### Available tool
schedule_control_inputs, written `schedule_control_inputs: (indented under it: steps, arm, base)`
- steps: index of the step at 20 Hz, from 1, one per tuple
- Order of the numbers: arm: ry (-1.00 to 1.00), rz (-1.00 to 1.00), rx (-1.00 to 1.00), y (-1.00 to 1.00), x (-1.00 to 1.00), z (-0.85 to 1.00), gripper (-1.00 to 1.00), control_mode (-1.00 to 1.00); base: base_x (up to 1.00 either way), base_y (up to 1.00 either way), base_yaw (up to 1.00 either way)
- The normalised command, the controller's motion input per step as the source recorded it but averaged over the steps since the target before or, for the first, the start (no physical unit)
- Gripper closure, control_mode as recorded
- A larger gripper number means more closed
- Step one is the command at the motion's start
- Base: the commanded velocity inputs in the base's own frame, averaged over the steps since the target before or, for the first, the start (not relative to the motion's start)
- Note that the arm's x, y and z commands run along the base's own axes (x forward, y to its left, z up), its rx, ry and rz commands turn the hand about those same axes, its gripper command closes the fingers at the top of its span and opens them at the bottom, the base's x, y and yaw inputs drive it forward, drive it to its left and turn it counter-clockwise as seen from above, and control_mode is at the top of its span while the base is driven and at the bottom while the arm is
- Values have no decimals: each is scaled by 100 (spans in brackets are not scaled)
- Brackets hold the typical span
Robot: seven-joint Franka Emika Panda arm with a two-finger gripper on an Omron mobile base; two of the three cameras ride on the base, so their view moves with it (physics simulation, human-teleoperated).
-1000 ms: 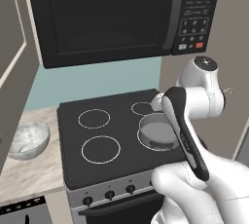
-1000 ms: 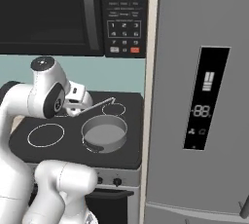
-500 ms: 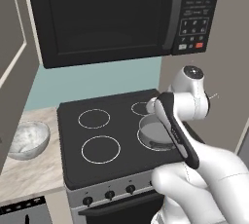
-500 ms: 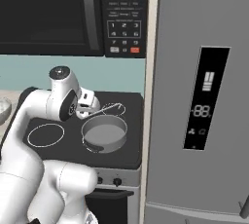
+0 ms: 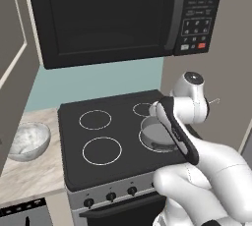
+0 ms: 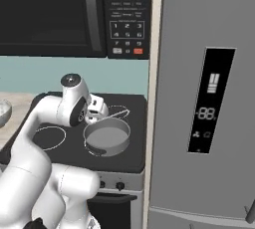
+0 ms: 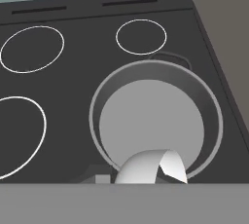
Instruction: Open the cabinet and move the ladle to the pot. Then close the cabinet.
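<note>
- left base view: camera sits behind and left of the arm, facing forward and down across the stove (image 5: 113,136) toward the microwave (image 5: 123,14).
- right base view: camera sits behind and right, facing the same stove (image 6: 119,148) beside the fridge (image 6: 209,98).
- hand view: close, looking steeply down into the pot (image 7: 155,116).
- shared: stove top, pot; microwave in the two base views only.

Our white arm bends up from the base, reaches forward, then folds down at the wrist. Our gripper (image 6: 95,115) hangs low at the end of it, pointing down. In the right base view we see it as a small white block under the round joint. We cannot tell if our fingers are apart or together.
</note>
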Motion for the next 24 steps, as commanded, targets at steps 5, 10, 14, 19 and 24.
schedule_control_inputs:
  steps: [5,10,14,19,24]
  arm:
    - [0,0,0,-5,10,-43,100,-100]
    - [0,0,0,0,11,-46,100,-100]
    - [0,0,0,-2,14,-28,100,-100]
    - [0,0,0,-2,25,-19,100,-100]
    - [0,0,0,0,35,-21,100,-100]
  base:
    - [0,0,0]
    - [0,0,0]
    - [0,0,0]
    - [0,0,0]
    - [0,0,0]
